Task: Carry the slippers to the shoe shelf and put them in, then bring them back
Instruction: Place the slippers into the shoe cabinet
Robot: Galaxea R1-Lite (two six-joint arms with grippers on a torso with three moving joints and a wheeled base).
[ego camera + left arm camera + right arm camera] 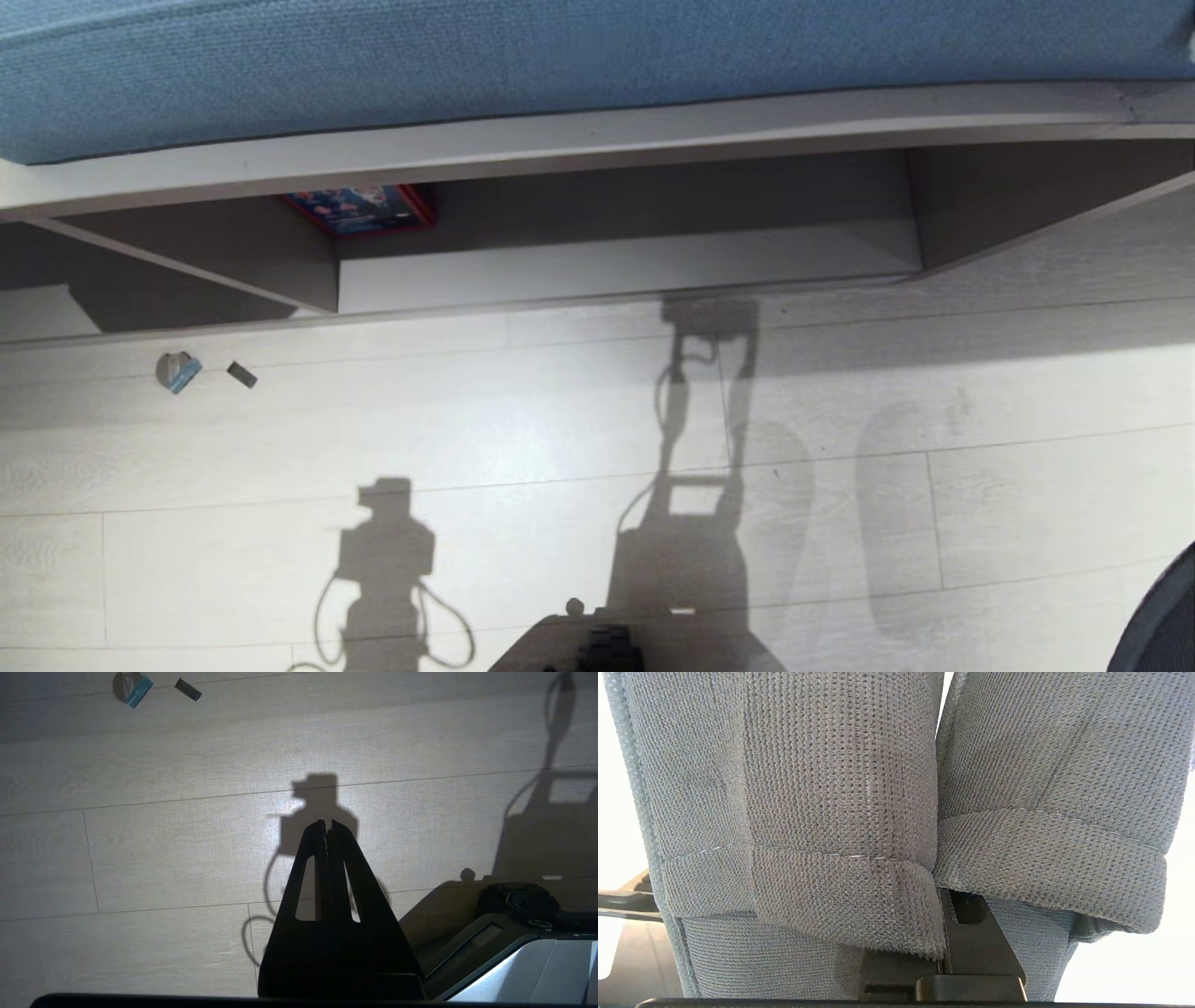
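I see the shoe shelf ahead under the blue cushion, a red-edged box at its back left. Left gripper hangs over the pale floor, fingers together, holding nothing. Right gripper is clamped on the slippers; their grey knit straps fill its wrist view. Two small scraps lie on the floor.

Two grey knitted slippers fill the right wrist view, hanging side by side with their broad straps touching. Stitched hems cross each strap. Below them, the dark fingers of the right gripper are pressed together on the fabric edges.
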